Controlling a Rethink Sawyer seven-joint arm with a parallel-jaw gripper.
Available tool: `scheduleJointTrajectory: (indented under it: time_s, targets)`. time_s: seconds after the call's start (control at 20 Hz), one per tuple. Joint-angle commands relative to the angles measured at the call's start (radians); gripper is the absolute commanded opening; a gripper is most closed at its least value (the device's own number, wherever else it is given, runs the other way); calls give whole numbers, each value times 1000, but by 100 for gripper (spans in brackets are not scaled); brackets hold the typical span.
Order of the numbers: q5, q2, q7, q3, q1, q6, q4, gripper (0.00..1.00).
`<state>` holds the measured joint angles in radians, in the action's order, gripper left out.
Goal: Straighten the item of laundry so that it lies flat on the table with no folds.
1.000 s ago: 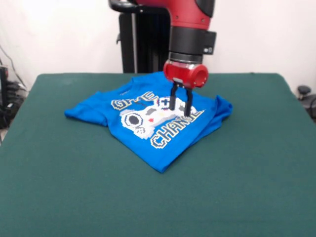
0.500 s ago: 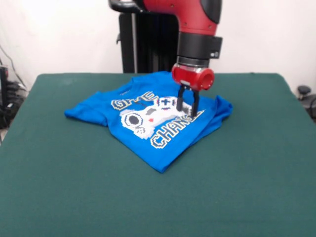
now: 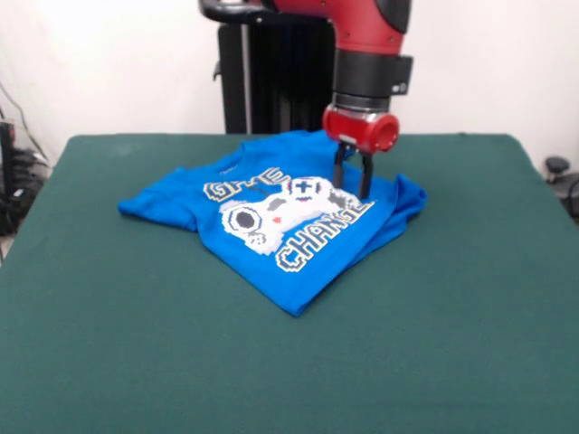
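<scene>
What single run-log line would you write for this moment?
arm: over shirt's right part | gripper: open, holding nothing | shirt: bunched, folds at right edge | table: shirt near middle | task: not done

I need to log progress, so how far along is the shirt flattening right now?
Nothing looks finished: the blue T-shirt lies rumpled on the green table, with its edge by the arm bunched and its lettering broken by folds. In hand: the tool hangs open over that bunched side of the shirt, holding nothing. Left: grip an edge, pull the folds out and spread the shirt flat.
</scene>
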<state>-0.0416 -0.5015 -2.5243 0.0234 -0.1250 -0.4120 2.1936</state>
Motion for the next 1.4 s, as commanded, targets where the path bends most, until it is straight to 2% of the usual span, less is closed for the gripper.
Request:
scheduleJointTrajectory:
  time_s: [0.05,0.55,0.85,0.95,1.15,1.4]
  targets:
    - [-74,-7,-292,-143,13,-30,52,100]
    - [-154,-63,-292,-154,82,-56,33,100]
    - [-158,-3,-287,-153,86,-117,-12,100]
    - [-136,2,-287,-171,61,-128,-23,100]
    - [-159,-12,-282,-173,68,-121,-21,100]
    - [-168,30,-295,-183,72,-150,-32,100]
